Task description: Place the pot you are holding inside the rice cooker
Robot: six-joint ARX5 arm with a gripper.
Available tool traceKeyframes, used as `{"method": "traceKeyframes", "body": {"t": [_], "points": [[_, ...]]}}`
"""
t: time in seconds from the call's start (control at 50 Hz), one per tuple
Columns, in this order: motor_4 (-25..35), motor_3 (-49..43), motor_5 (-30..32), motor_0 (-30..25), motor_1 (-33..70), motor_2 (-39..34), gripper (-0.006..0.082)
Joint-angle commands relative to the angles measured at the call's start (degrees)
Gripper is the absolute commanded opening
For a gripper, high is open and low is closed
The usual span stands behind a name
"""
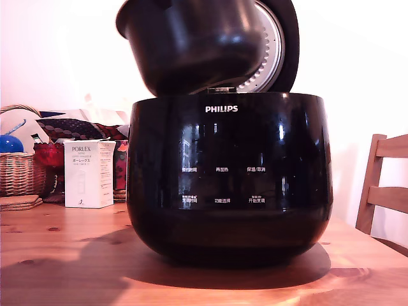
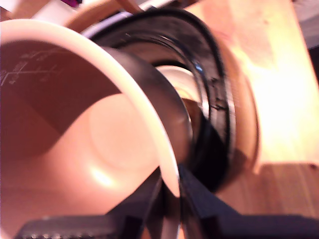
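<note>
Operator: Wooden surface [image 1: 57, 248] carries the rice cooker [image 1: 229, 185] toward its front edge, lid [image 1: 280, 44] raised behind. Status of the pot [image 1: 191, 41]?

Technician: Pot is suspended clear of the cooker, tilted, base just above the open rim and offset toward the exterior view's left. Gripper [image 2: 172, 196] is closed on the pot's lip, one finger inside the wall, one outside.

Operator: Reason for the rim grasp?

Technician: It leaves the base free to enter. Level and centre the pot before lowering, in my judgement.
</note>
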Motion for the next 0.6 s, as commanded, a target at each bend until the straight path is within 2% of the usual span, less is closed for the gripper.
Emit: {"method": "traceKeyframes", "body": {"t": [0.0, 0.42, 0.58], "points": [[0.3, 2.0, 0.8, -0.5, 1.2, 1.6, -0.0024], [-0.5, 1.7, 4.3, -1.0, 5.6, 1.6, -0.0024], [-2.7, 0.8, 9.2, -1.0, 6.4, 1.6, -0.0024]]}}
